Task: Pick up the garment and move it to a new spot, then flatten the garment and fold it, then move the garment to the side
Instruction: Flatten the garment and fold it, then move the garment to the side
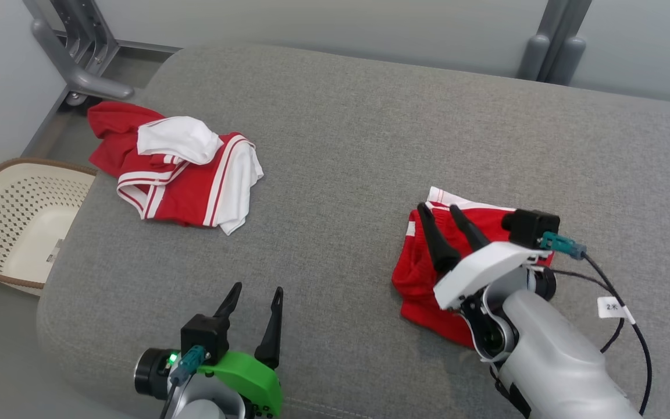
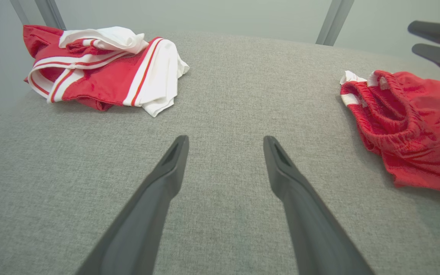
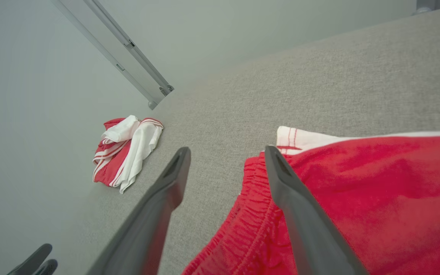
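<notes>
The garment (image 1: 415, 282) is a crumpled pair of red shorts with an elastic waistband and white trim, lying on the right of the grey cushion (image 1: 346, 145). It also appears in the left wrist view (image 2: 414, 126) and the right wrist view (image 3: 357, 191). My right gripper (image 1: 438, 208) hovers over its waistband, jaws open and holding nothing (image 3: 227, 149). My left gripper (image 1: 257, 288) stands open over bare cushion near the front edge (image 2: 225, 138), well to the left of the shorts.
A second red-and-white garment (image 1: 178, 174) lies bunched at the cushion's far left corner. A cream perforated basket (image 1: 27, 233) sits on the floor beyond the left edge. Grey metal frame legs (image 1: 79, 70) stand behind the cushion. A black cable (image 1: 631, 326) hangs off my right wrist.
</notes>
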Available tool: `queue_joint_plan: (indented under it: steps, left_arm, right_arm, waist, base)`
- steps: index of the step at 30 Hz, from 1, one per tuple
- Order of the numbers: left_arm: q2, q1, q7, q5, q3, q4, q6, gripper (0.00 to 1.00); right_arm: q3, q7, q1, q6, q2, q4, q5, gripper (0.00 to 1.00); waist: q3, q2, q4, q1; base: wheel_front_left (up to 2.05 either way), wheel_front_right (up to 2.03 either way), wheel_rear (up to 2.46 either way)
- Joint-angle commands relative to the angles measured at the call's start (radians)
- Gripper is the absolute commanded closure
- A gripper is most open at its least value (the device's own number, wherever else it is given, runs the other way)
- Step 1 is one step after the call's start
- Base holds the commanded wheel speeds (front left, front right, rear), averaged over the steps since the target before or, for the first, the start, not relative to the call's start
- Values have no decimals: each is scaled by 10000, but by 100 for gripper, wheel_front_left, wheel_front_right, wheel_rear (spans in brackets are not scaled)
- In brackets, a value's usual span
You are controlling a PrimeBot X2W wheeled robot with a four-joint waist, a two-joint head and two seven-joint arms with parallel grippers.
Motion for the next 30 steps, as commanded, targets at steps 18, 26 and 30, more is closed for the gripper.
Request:
queue_joint_plan:
  steps: [18,26,30]
  left_arm:
    - [31,66,3,-57,-5,-411,7,0]
    - [28,-18,3,53,-45,-389,-23,0]
    - [28,68,3,66,-92,-450,-17,0]
  right_arm:
    - [-2618,-38,2270,-1,-714,-946,-1271,0]
    - [-2316,-8,1806,0,-358,510,-1165,0]
    - [-1996,22,1574,0,-323,800,-1267,100]
  waist:
    - [181,0,-788,0]
    - [300,0,-249,0]
    - [193,0,-194,0]
  base:
    - [0,0,0]
    - [0,0,0]
    - [0,0,0]
